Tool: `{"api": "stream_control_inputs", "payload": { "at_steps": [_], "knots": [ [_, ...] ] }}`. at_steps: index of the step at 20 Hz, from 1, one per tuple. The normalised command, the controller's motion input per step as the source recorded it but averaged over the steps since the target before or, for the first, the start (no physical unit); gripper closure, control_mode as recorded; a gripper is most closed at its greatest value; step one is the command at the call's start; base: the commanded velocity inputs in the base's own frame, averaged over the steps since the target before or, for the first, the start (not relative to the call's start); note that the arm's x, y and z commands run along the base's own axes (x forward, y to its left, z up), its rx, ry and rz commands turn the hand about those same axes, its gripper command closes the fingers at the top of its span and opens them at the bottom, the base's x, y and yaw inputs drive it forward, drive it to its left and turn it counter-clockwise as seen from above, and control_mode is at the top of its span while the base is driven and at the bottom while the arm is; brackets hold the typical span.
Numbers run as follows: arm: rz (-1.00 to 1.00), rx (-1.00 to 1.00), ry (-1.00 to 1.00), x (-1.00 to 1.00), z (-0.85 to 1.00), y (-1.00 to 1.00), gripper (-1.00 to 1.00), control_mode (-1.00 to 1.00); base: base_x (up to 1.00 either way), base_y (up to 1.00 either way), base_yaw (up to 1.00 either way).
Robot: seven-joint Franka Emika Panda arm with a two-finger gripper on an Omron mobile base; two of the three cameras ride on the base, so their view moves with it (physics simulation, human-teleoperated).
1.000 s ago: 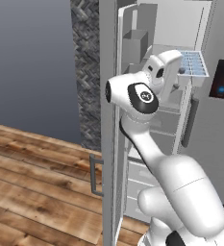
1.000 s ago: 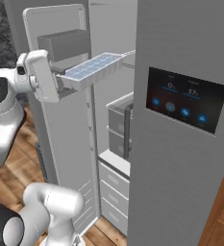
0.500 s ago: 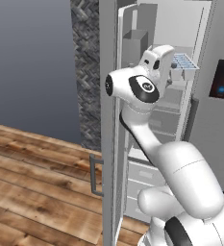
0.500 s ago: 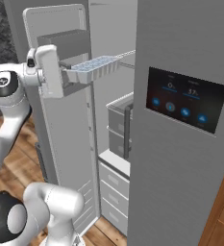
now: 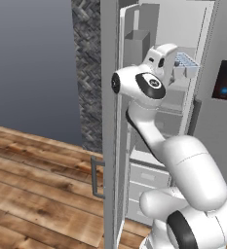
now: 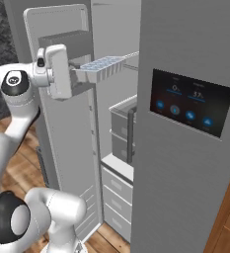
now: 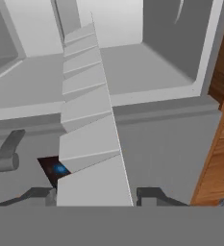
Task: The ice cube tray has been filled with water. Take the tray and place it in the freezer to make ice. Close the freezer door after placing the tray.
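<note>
Swung inward since a second ago, the hand (image 6: pixel 79 74) pinches the ice cube tray (image 6: pixel 102 66) by one end. Held level, likely to keep its water (image 6: pixel 99 63) from spilling, it nears the freezer (image 6: pixel 117 118).

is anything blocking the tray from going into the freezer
Nothing visible does. The gripper holds the ice cube tray level at the open front of the freezer. The freezer door is swung wide to the side, and the space beyond the tray's far end looks open.
</note>
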Motion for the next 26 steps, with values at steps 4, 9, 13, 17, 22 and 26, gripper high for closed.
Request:
{"api": "stream_control_inputs", "payload": {
  "at_steps": [4, 9, 13, 17, 22, 26],
  "knots": [
    [0.00, 0.00, 0.00, 0.19, 0.00, -0.23, 1.00, -1.00, 0.00, 0.00, 0.00],
    [0.01, 0.00, 0.00, 0.26, 0.00, -0.22, 1.00, -1.00, 0.00, 0.00, 0.00],
    [0.04, 0.00, 0.00, 0.41, 0.00, -0.20, 1.00, -1.00, 0.00, 0.00, 0.00],
    [0.05, 0.00, 0.01, 0.51, 0.00, -0.11, 1.00, -1.00, 0.00, 0.00, 0.00],
    [0.07, 0.00, 0.05, 0.39, 0.00, -0.11, 1.00, -1.00, 0.00, 0.00, 0.00],
    [0.09, 0.02, 0.10, 0.22, 0.05, -0.16, 1.00, -1.00, 0.00, 0.00, 0.00]
  ]
}}
